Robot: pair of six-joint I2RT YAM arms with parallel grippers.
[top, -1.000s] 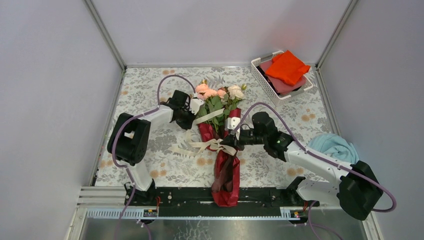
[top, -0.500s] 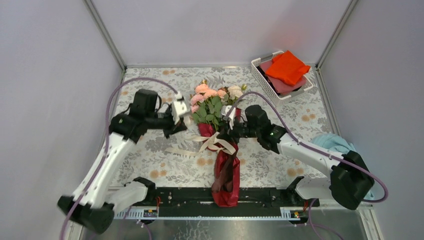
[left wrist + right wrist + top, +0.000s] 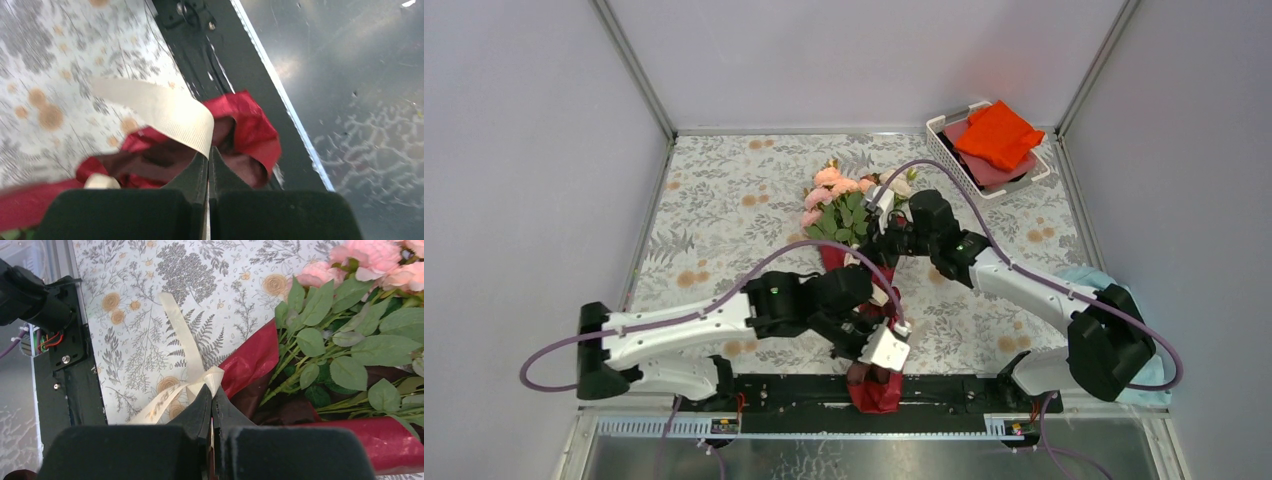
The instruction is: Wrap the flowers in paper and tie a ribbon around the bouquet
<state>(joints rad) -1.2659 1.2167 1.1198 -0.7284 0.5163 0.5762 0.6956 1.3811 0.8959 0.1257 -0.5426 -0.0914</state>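
Low in the middle of the overhead view, the left gripper is clenched on one end of the ribbon, over the narrow tail of the paper. Higher, at frame centre, the right gripper pinches another stretch of ribbon beside the paper's open edge, just below the flowers. Between them the bouquet lies lengthwise on the table.

LAYOUT AS FOUND

Bouquet lies centre of table, heads to 12 o'clock, foot at 6 o'clock over rail. Basket at 2 o'clock, cloths in it. Loose cloth at 4 o'clock.
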